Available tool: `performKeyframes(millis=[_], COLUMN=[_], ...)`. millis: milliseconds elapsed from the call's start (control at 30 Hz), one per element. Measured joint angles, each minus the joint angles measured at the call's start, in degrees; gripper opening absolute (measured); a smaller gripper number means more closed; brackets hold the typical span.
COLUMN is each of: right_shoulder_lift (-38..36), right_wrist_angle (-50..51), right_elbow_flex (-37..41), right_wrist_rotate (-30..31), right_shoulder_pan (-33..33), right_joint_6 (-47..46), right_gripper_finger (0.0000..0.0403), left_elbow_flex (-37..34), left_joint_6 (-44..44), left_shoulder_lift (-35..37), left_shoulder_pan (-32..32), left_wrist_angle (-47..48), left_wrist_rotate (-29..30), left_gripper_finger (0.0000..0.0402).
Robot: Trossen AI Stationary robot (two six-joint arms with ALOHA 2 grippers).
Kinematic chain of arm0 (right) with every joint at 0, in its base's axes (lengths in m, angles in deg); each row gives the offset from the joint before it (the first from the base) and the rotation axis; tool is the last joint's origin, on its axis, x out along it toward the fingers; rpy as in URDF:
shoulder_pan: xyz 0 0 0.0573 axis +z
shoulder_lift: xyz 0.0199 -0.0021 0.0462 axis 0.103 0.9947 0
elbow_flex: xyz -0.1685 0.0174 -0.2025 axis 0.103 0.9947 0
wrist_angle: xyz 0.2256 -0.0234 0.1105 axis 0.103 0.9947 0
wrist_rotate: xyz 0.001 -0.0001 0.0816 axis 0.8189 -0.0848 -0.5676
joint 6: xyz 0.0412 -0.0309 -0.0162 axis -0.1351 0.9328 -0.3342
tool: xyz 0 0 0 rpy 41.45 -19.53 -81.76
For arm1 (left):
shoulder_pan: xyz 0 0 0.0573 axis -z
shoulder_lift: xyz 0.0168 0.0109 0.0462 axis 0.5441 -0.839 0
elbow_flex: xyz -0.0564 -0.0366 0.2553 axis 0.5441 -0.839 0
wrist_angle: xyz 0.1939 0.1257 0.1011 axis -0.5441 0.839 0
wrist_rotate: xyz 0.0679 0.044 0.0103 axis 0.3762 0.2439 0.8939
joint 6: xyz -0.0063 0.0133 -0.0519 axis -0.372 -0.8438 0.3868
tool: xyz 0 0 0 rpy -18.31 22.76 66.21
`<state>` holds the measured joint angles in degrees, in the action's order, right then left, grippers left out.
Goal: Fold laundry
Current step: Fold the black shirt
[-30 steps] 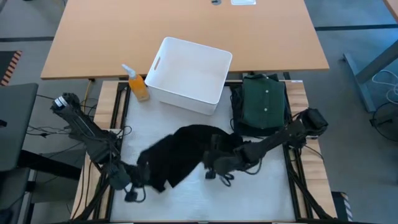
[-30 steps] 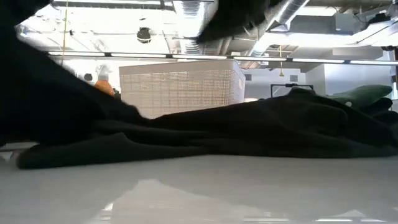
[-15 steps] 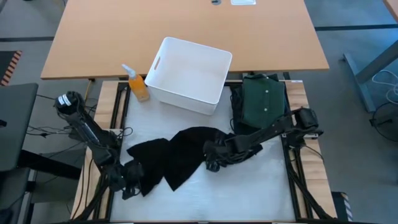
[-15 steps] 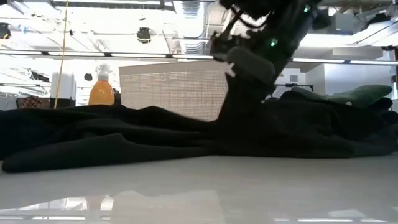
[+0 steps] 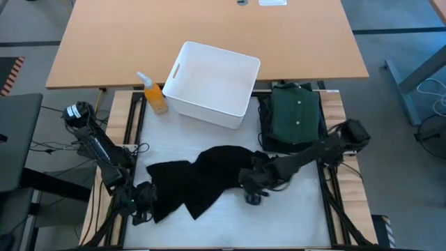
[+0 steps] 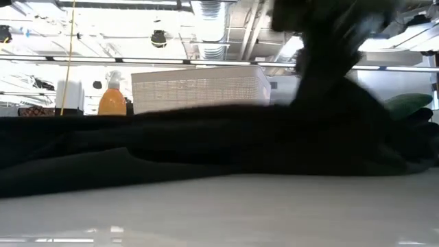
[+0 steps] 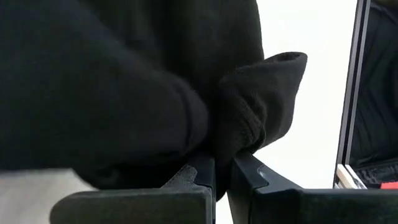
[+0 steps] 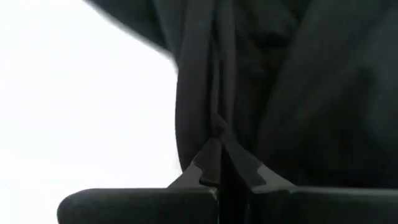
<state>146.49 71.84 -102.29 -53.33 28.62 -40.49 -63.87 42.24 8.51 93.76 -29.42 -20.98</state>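
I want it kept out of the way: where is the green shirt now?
In the high view the green shirt lies folded at the table's right rear, beside the white bin, above the right arm.

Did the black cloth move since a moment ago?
Yes. The black cloth has been pulled wider and its left end now lies farther from the white bin, toward the left gripper.

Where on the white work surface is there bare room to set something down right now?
Bare patches: the front strip below the black garment, and the gap between the white bin and the garment. Crowded: the middle, where both tools, left and right, pinch the garment, and the right rear with the green shirt.
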Motion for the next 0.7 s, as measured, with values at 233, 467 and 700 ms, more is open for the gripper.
performKeyframes(millis=[233,467,700], right_shoulder_lift=[-10.9,-11.0,-8.6], right_wrist_angle=[3.1,-1.3,5.2], right_elbow_flex=[0.0,0.0,0.0], right_wrist_rotate=[-1.3,5.1,10.0], right_shoulder_pan=[14.8,30.4,34.2], right_joint_6=[-13.3,-35.8,-46.5], right_gripper_finger=[0.0024,0.0065,0.0097], left_elbow_flex=[0.0,0.0,0.0], left_joint_6=[0.0,-0.5,-1.1], left_shoulder_lift=[0.0,0.0,0.0], left_shoulder_pan=[0.2,0.2,0.2], left_wrist_angle=[0.5,1.2,0.2], left_wrist_rotate=[0.7,-0.1,3.4], left_gripper_finger=[0.0,0.0,0.0])
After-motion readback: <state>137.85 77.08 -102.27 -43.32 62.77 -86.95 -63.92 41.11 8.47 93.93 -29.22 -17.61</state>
